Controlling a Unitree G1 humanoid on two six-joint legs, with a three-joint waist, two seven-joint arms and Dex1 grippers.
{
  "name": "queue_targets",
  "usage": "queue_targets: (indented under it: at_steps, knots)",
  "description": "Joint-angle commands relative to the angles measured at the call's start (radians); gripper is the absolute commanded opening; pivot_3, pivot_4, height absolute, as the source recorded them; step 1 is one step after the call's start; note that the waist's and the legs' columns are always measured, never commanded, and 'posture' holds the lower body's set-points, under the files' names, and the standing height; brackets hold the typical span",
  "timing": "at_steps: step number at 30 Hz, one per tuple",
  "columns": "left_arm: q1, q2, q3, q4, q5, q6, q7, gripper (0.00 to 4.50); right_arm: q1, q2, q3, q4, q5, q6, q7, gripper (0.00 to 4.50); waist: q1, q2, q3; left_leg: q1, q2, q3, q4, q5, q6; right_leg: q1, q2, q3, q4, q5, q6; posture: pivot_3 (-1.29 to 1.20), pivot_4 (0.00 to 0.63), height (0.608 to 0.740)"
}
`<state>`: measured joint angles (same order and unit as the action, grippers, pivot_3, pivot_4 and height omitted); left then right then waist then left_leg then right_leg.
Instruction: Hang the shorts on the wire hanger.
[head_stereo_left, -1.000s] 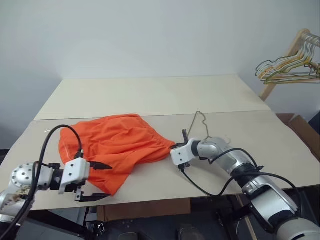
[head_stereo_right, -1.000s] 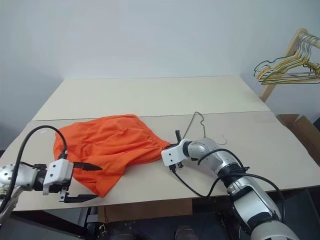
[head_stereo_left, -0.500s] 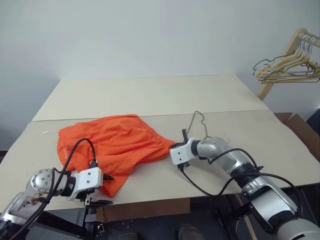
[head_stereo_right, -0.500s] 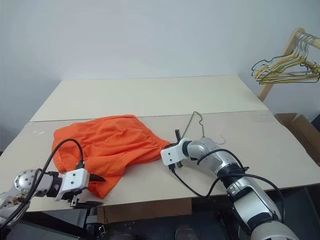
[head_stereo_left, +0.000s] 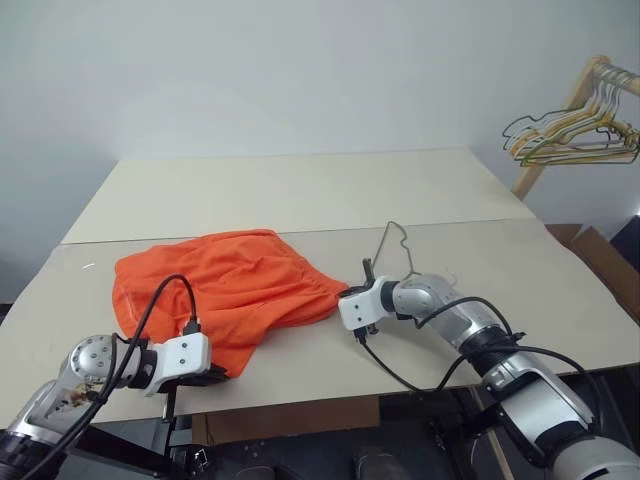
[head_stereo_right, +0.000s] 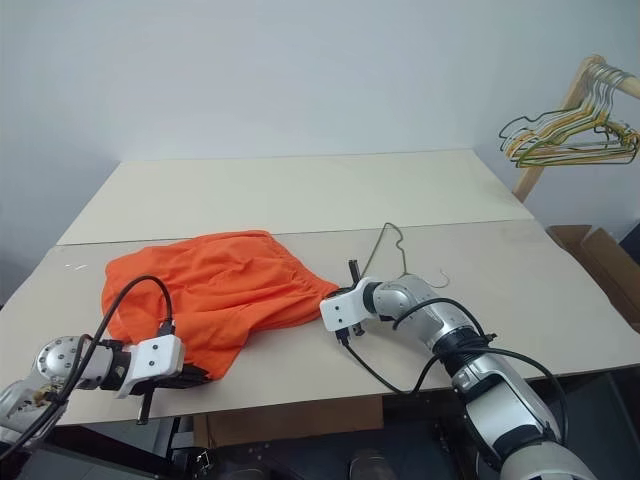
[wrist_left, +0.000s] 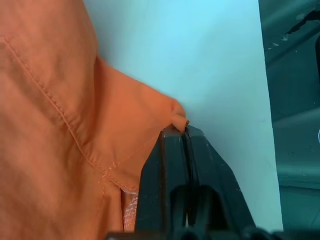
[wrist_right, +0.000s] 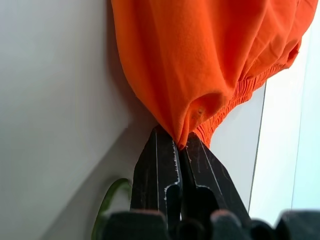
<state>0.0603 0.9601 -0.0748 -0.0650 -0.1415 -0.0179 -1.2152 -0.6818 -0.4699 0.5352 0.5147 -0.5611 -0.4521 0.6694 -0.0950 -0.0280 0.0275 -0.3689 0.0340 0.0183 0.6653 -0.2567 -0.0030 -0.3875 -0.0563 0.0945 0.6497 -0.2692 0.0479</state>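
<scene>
No text, label, brand, number or sign can be read anywhere in these views.
</scene>
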Motion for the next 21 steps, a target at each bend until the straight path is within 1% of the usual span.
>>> queue_targets:
  at_steps: [1,5,8,10,12,15,17,19,21]
  knots:
    - [0.021,0.042,0.100,-0.004,-0.047,-0.007,-0.007,0.03,0.021,-0.032,-0.045,-0.078,0.040,0.011,0.013,0.00,-0.002,0.000,0.000,0.000,0.000,0.000,0.000,0.000,0.000,0.000,0.000,0.000,0.000,0.000,0.000,-0.01,0.000,0.740]
    - [0.081,0.080,0.249,-0.025,-0.160,-0.015,-0.073,0.03,0.086,-0.091,-0.065,-0.232,0.094,0.048,0.100,0.00,-0.001,0.000,0.000,-0.002,0.000,-0.001,0.000,0.000,0.000,-0.001,-0.001,0.000,-0.001,0.000,0.000,0.00,0.000,0.740]
    - [0.151,0.096,0.359,-0.044,-0.225,-0.018,-0.124,0.03,0.154,-0.175,-0.084,-0.408,0.170,0.094,0.227,0.00,0.003,0.000,0.000,-0.001,0.000,0.000,0.000,0.000,0.000,0.000,-0.001,-0.001,-0.001,0.000,0.000,0.02,0.000,0.740]
    - [0.192,0.100,0.398,-0.063,-0.240,-0.008,-0.144,0.03,0.187,-0.214,-0.096,-0.497,0.219,0.131,0.291,0.00,0.010,0.000,0.000,-0.001,0.000,0.000,0.000,0.000,0.001,0.000,-0.001,-0.001,-0.001,-0.001,0.001,0.02,0.000,0.740]
    - [0.267,0.102,0.437,-0.108,-0.264,0.013,-0.181,0.03,0.222,-0.282,-0.102,-0.603,0.275,0.181,0.387,0.00,0.015,0.000,0.000,-0.001,0.000,0.001,0.000,0.000,0.001,0.000,-0.001,-0.001,-0.001,-0.001,0.001,0.02,0.000,0.740]
    - [0.361,0.103,0.458,-0.152,-0.251,0.014,-0.212,0.03,0.259,-0.369,-0.109,-0.731,0.363,0.253,0.518,0.00,0.029,0.000,0.000,0.000,0.000,0.002,0.000,-0.001,0.001,0.000,-0.001,0.000,-0.001,-0.001,0.001,0.03,0.000,0.740]
    - [0.376,0.099,0.449,-0.164,-0.230,0.009,-0.199,0.03,0.264,-0.381,-0.113,-0.772,0.404,0.303,0.553,0.00,0.038,0.000,0.000,0.000,0.001,0.003,0.000,-0.001,0.001,0.000,-0.001,-0.001,-0.001,-0.001,0.001,0.03,0.000,0.740]
    - [0.340,0.088,0.424,-0.170,-0.220,0.023,-0.162,0.03,0.254,-0.365,-0.116,-0.788,0.450,0.367,0.575,0.00,0.050,-0.001,0.000,0.001,0.002,0.003,0.000,0.000,0.001,0.000,0.000,-0.001,-0.001,-0.001,0.000,0.03,0.000,0.740]
    - [0.257,0.062,0.383,-0.161,-0.188,0.039,-0.087,0.03,0.230,-0.345,-0.119,-0.784,0.480,0.418,0.589,0.00,0.063,-0.001,0.000,0.002,0.002,0.003,0.000,0.000,0.000,0.001,0.001,-0.001,-0.001,-0.002,0.000,0.04,0.000,0.740]
